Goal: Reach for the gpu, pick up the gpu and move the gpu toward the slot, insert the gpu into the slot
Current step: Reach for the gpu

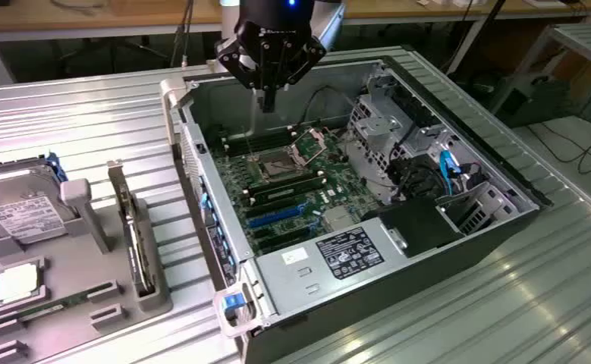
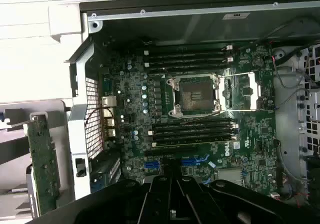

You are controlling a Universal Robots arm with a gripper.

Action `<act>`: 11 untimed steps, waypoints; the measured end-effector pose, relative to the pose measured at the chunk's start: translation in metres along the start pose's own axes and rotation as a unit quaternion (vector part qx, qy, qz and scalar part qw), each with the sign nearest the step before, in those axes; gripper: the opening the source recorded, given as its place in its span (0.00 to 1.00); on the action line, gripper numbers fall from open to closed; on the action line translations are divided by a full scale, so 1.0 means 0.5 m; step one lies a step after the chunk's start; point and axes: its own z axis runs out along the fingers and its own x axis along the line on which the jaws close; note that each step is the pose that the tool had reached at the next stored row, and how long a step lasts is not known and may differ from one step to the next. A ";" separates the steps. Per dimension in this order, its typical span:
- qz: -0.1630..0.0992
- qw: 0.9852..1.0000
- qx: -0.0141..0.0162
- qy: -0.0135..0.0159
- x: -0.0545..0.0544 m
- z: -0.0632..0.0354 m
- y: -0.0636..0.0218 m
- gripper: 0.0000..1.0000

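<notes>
in the exterior view, the pincer (image 1: 268, 100) is hanging over the open computer case (image 1: 477, 125), fingers pressed together and holding nothing. the gpu (image 1: 133, 243) is standing on its edge in a grey holder (image 1: 73, 265) on the tabletop (image 1: 92, 114), well apart, toward the exterior view's left. the blue slot (image 1: 275, 218) is lying on the green motherboard (image 1: 334, 183).

in the wrist view, the pincer (image 2: 170, 184) is pointing at the motherboard (image 2: 125, 108) near the slot (image 2: 151, 164); the gpu (image 2: 42, 169) is sitting outside the case. i think fingers that are not opening in time could be knocking the thin card over.
</notes>
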 end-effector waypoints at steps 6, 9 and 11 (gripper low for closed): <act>0.000 1.000 0.000 0.002 0.035 -0.001 -0.003 0.11; 0.000 1.000 0.000 0.002 0.048 -0.001 -0.005 0.11; 0.000 1.000 0.000 0.003 0.056 -0.001 -0.006 0.11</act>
